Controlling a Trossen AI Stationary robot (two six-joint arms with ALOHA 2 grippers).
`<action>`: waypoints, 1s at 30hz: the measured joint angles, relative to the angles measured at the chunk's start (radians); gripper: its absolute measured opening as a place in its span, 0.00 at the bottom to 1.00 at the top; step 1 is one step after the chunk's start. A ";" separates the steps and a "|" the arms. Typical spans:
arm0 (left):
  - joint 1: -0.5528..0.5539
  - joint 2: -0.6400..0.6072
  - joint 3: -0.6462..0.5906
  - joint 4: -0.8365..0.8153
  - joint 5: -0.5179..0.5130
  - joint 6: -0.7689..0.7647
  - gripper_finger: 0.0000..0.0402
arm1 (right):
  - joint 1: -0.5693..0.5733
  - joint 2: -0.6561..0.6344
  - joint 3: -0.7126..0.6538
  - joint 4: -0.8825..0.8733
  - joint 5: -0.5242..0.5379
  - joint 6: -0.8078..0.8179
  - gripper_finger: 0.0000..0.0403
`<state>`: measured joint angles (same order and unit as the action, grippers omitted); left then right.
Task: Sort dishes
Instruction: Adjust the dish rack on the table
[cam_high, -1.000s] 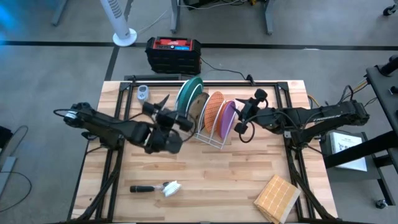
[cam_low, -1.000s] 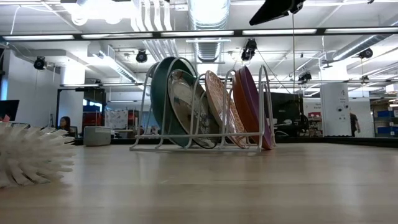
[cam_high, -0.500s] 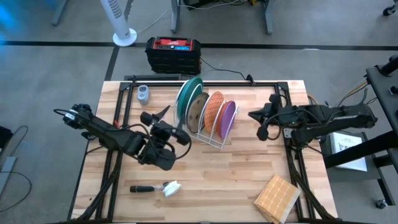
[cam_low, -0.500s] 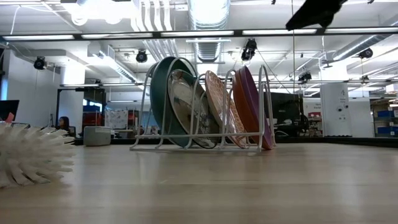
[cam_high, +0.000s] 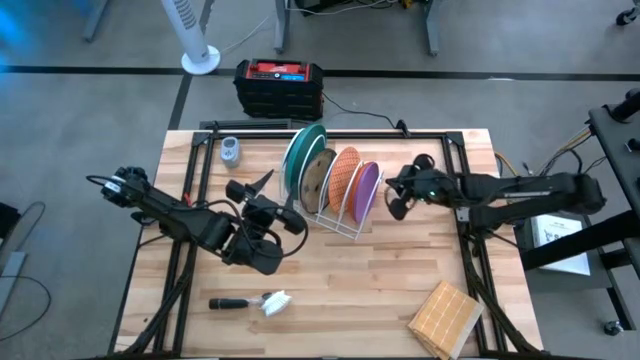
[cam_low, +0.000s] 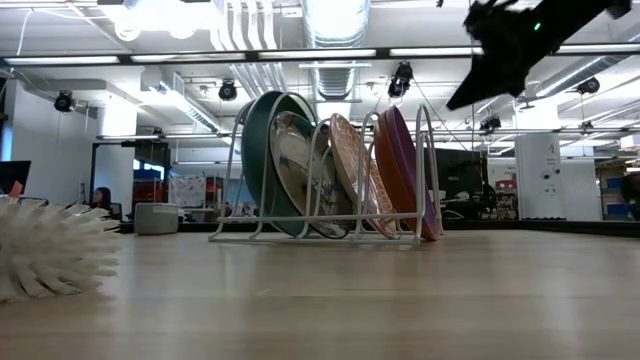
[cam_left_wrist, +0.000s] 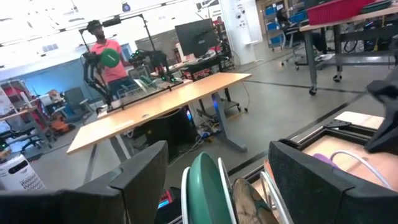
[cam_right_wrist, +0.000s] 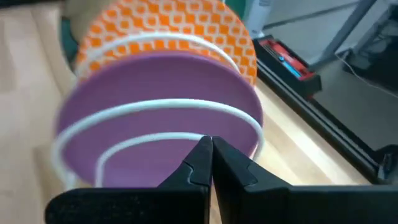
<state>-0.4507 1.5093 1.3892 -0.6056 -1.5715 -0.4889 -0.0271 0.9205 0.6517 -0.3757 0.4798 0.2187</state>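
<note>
Right gripper (cam_right_wrist: 208, 149) showed fingers pressed together, empty, only in its wrist view; the round flat purple plate (cam_right_wrist: 161, 93) stood racked just ahead, untouched.

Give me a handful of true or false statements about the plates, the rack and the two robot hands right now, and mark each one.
1. All four plates stand upright in the white wire rack. True.
2. The purple plate sits at the rack's end nearest the right hand. True.
3. The right hand is open wide. False: its fingers are shut, holding nothing.
4. The teal plate lies flat on the table. False: it stands in the rack, at the end opposite the purple plate.
5. The left hand is open. True.
</note>
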 joint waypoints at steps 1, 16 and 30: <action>0.000 0.000 -0.002 -0.001 0.000 0.000 0.67 | -0.027 0.019 -0.008 0.022 -0.032 -0.011 0.00; 0.001 0.000 -0.024 -0.002 0.000 -0.021 0.67 | -0.287 0.168 -0.027 0.244 -0.102 -0.187 0.00; 0.001 0.001 -0.024 -0.002 0.000 -0.020 0.67 | -0.500 0.291 0.008 0.447 -0.253 -0.368 0.00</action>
<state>-0.4500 1.5098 1.3651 -0.6079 -1.5714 -0.5088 -0.5266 1.2114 0.6599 0.0715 0.2264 -0.1491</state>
